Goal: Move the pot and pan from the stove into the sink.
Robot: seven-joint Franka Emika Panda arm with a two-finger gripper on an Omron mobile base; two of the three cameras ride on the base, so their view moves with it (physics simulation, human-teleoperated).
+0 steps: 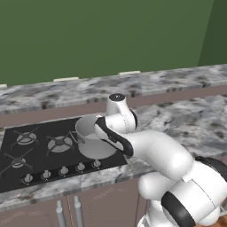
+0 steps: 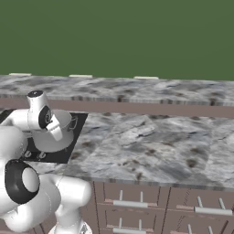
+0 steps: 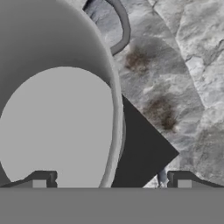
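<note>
The light-grey pot (image 1: 90,132) stands on the right end of the black stove (image 1: 37,153), just behind the knob row. My arm bends over it, with the hand directly above its right side. In the hand view my gripper (image 3: 111,177) is open, and the pot's right rim (image 3: 114,131) runs up between the two fingertips. One tip sits over the pale inside (image 3: 57,127), the other over the marble just past the stove's corner (image 3: 142,153). A loop handle (image 3: 123,30) shows on the pot's far side. From the right base the pot (image 2: 66,136) is partly covered by my wrist. The pan and the sink are out of view.
Grey marble counter (image 1: 190,119) stretches right of the stove, with a raised back ledge (image 1: 133,84) under the green wall. Silver knobs (image 1: 64,170) line the stove's front edge. Brown cabinet drawers (image 2: 137,205) lie below the counter.
</note>
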